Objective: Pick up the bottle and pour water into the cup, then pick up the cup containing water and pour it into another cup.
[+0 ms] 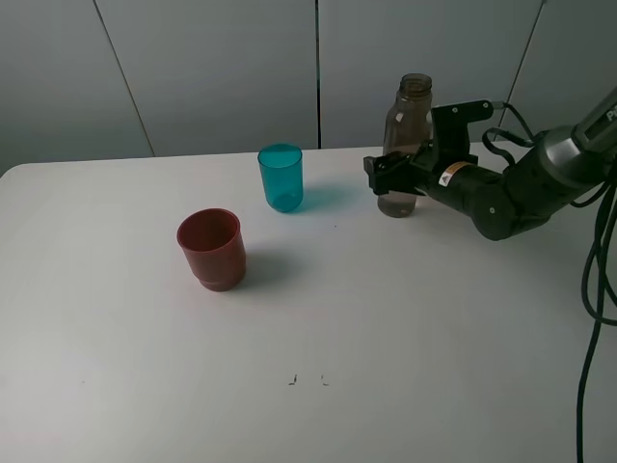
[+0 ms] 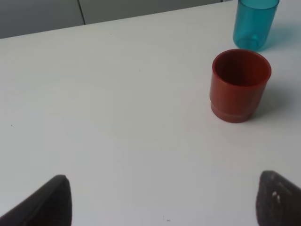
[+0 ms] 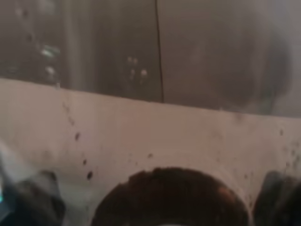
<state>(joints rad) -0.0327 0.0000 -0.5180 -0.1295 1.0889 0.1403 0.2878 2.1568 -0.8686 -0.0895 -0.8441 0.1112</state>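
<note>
The smoky grey-brown bottle (image 1: 413, 111) stands upright on the table at the back right. My right gripper (image 1: 397, 179) is open, its fingers on either side of the bottle's lower body. In the right wrist view the bottle (image 3: 155, 117) fills the picture, with dark fingertips (image 3: 33, 200) at the corners. The teal cup (image 1: 281, 177) stands to the left of the bottle. The dark red cup (image 1: 211, 249) stands nearer and further left. My left gripper (image 2: 163, 200) is open above bare table; both the red cup (image 2: 240, 84) and the teal cup (image 2: 254, 23) lie well beyond it.
The white table (image 1: 386, 318) has small dark marks (image 1: 307, 380) near the front. Black cables (image 1: 598, 289) hang at the right edge. Grey wall panels stand behind the table's far edge.
</note>
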